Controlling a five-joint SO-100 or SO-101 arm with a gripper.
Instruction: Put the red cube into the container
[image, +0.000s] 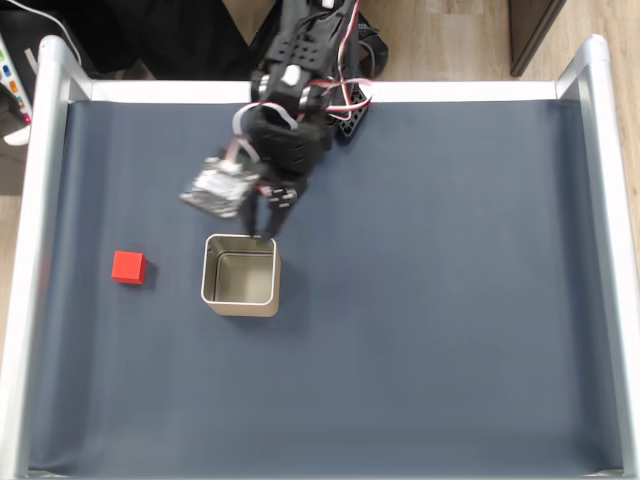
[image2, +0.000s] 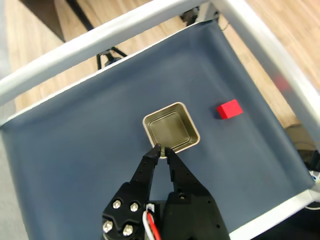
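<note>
At frame centre, my hand (image2: 161, 148) hovers pressed together over the container (image2: 171, 127); swinging toward the red cube (image2: 229, 109) could clip its rim.

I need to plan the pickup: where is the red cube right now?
In the fixed view the red cube lies on the dark mat left of the open tin, apart from it; in the wrist view it is to the tin's right. The shut hand is above the tin's rim.
</note>
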